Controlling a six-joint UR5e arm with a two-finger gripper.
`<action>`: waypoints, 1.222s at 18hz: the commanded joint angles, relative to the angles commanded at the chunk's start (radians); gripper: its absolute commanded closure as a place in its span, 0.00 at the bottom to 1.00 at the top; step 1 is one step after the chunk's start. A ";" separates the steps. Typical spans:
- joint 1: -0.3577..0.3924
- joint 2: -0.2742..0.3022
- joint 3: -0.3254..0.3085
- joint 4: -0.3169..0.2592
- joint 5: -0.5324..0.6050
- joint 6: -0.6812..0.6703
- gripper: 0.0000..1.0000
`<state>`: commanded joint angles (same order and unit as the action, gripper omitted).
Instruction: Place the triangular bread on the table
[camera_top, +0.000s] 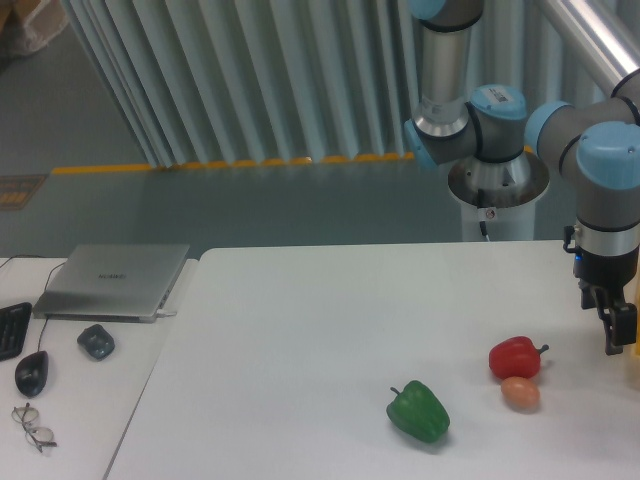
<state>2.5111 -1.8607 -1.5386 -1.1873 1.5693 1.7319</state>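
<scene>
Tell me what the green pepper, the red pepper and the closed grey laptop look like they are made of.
The glossy green bell pepper looks like moulded plastic or a real waxy skin; its even sheen leaves that open. The shiny red pepper with a dark stem reads the same. The flat silver-grey laptop appears to be brushed or matte metal, judging by its dull, uniform grey lid.

The white table (300, 330) carries a green pepper (418, 411), red pepper (515, 357) and orange-brown ball (520, 393).

White table (300, 330), green pepper (419, 411), red pepper (515, 357), hand (618, 335) at right edge
</scene>
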 joint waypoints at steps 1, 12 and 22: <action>0.005 -0.002 0.002 0.000 0.000 0.000 0.00; 0.155 0.006 0.002 -0.006 0.034 0.122 0.00; 0.232 -0.037 0.015 0.002 0.089 0.210 0.00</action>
<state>2.7428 -1.8974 -1.5233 -1.1858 1.6582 1.9420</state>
